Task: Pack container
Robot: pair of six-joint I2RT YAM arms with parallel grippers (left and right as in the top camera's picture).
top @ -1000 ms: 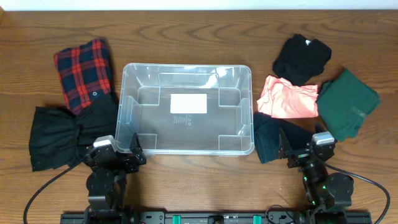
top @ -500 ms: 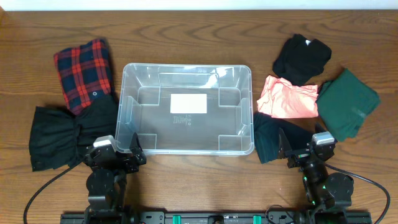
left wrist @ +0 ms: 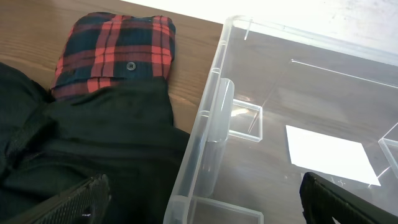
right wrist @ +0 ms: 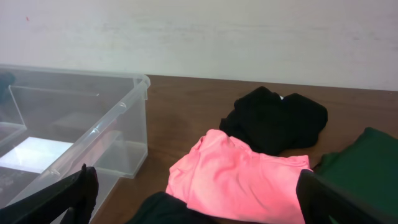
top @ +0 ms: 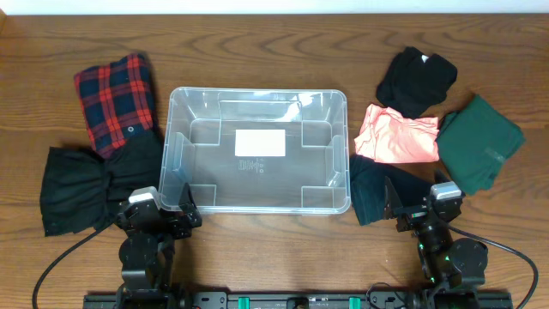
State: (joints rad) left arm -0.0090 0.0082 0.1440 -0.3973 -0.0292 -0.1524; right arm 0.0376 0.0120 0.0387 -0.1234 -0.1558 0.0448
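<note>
My left gripper (top: pixel 163 211) and right gripper (top: pixel 418 206) gape empty, the large clear rectangular plastic bin (top: pixel 257 176) lying crosswise ahead between them, nearer the left.

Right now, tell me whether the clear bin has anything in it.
Empty. Through the container only its white label and bare base show; the clothes lie outside it.

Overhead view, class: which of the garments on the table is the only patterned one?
The red plaid shirt beside the far-left corner of the container. It alone carries a check pattern; every other garment is one plain colour.
</note>
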